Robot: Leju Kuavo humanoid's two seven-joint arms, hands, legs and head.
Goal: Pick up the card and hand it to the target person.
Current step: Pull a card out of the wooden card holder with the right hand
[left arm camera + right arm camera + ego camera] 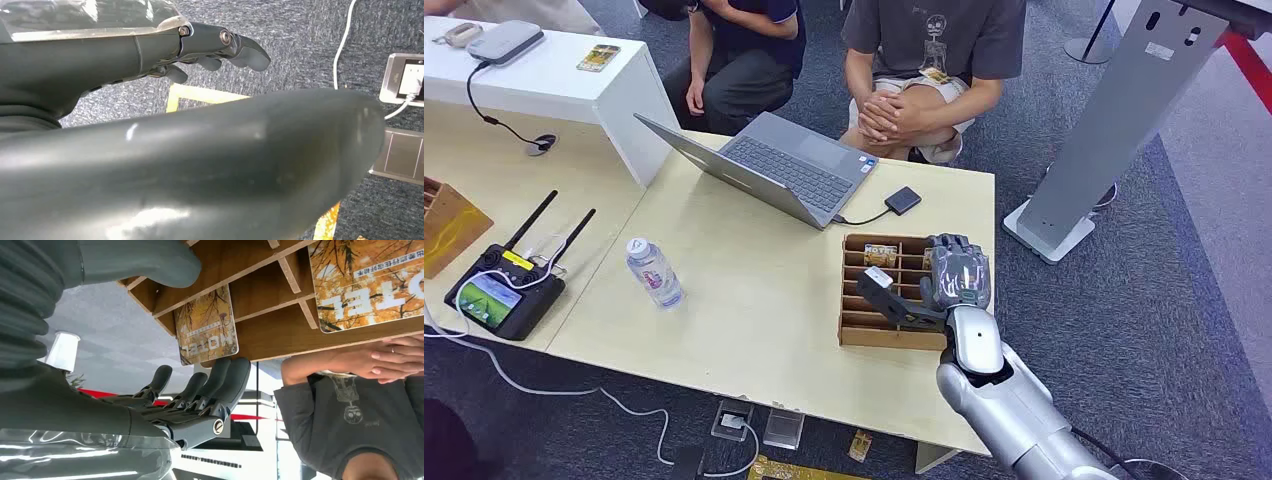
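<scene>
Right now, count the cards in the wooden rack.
2: one card by the right hand, a second card in a slot further along the rack. Others may be hidden.

The right hand (956,275) hovers over the wooden slotted card rack (864,320) at the table's right end, whose thin dividers leave narrow slots around the card (206,326). Behind the rack, the open laptop (774,165), its cable and a small black adapter (903,199) crowd the way toward the seated person in the grey shirt (929,60). Bare tabletop (754,290) lies between the rack and the water bottle (654,272).
</scene>
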